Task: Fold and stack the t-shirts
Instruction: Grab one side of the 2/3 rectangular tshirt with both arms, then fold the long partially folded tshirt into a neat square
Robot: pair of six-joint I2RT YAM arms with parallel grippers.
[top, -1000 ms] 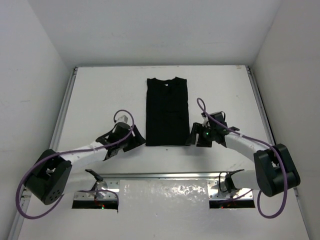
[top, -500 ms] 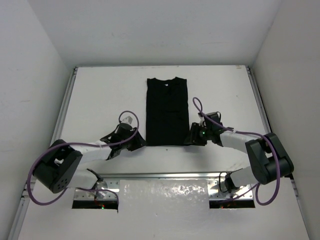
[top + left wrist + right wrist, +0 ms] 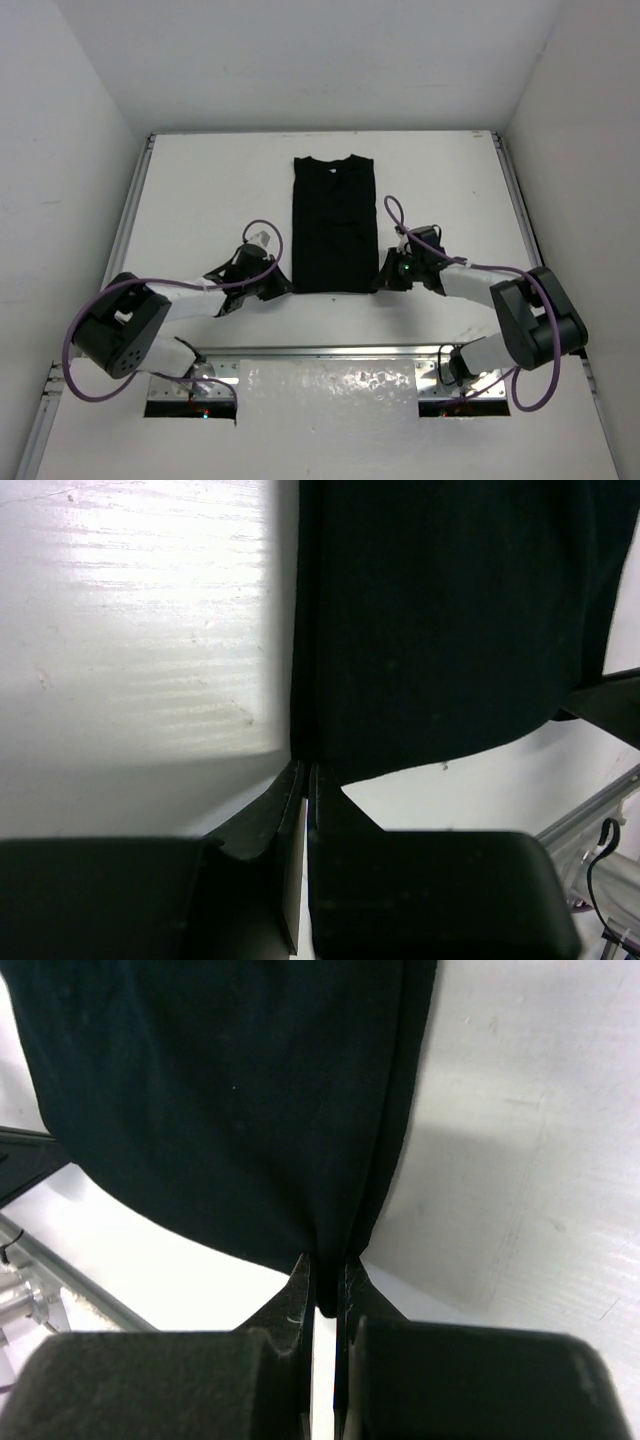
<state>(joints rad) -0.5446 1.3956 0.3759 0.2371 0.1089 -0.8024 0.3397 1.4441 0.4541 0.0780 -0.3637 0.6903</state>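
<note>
T-shirt (image 3: 334,222): folded long on tabletop (image 3: 200,190).
Left end effector (image 3: 282,288): pinching near left corner.
Right end effector (image 3: 384,283): pinching near right corner.
Wrist views: cloth between tips.

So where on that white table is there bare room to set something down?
Bare table lies on either side of the black t-shirt, out to the table's edges, plus a narrow strip between its collar and the back edge. The near end is crowded: the left fingers and right fingers pinch the hem's two corners there.
</note>
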